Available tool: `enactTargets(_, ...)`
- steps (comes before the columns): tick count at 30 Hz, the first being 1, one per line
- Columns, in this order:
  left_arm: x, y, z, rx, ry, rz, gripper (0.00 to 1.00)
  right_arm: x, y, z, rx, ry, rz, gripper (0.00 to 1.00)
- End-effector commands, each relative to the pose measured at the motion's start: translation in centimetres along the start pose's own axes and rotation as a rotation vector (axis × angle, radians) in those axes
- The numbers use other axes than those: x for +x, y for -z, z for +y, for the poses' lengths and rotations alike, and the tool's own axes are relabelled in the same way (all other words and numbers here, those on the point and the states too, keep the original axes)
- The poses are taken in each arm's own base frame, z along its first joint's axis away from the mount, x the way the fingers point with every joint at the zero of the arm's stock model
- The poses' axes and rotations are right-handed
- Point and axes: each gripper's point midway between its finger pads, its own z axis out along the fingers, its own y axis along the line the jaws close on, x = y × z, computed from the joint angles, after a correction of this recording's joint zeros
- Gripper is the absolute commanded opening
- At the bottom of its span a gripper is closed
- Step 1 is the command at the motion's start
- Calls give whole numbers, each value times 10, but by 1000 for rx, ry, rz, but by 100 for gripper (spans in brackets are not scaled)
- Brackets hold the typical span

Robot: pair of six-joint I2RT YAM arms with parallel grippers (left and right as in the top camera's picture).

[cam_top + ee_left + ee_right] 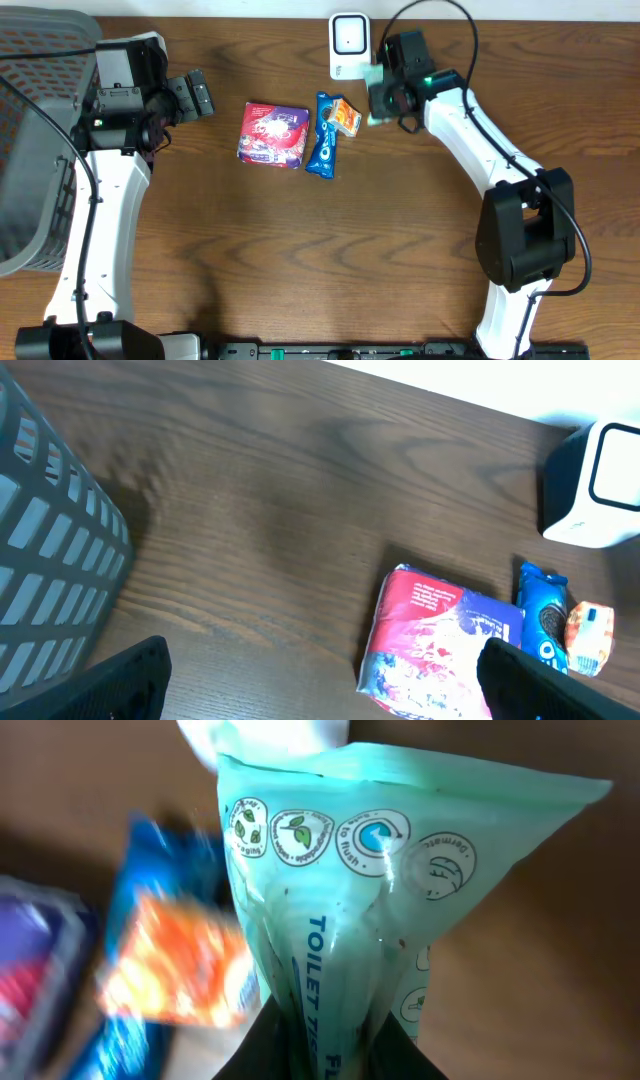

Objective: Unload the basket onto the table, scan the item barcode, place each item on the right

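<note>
Dark wood-grain surface [380, 250] fills the view, and both arms reach over its far half. The right gripper [379, 99] is pinched on a mint-green wipes pack [390, 890], with its jaws nearly together on the pack's lower end. In the wrist view the pack rises from between the dark fingers [252, 1060], printed side to the camera. A row of round symbols runs under its sealed top edge, and the word TOILET runs down the middle. From overhead only slivers of pale green show at this gripper.

Just to the gripper's left and slightly farther out stands the white scanner [348, 40], close to the held pack. Whether the two touch I cannot tell. On the gripper's near-left side lies an orange packet [346, 117], touching the upper end of a blue cookie pack [322, 142]. Farther left again, just beside the cookie pack, a red pack [273, 135] lies flat. Behind the held pack, the wrist view shows these three only as blurred colour.

Well apart from all that, the left gripper [197, 95] has its jaws spread wide and holds nothing. In its own view the red pack is ahead of it, nearer its right fingertip, with the cookie pack, orange packet and scanner beyond to the right. A grey basket [40, 150] sits behind this gripper, to its left.
</note>
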Motion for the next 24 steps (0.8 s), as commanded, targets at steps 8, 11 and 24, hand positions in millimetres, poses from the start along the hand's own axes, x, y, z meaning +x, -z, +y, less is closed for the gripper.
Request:
enactTargets(8,3,-3,3,-13,-1,11,98,-100,24,28,-132,21,-388,1)
enactTargets(11,3,-3,3,-13,-1,11,98,-115,23,39,-173,-38,-463,1)
enactTargets(24,3,-3,3,-13,-1,11,98,-118,-15,52,-262,-141,-494,1)
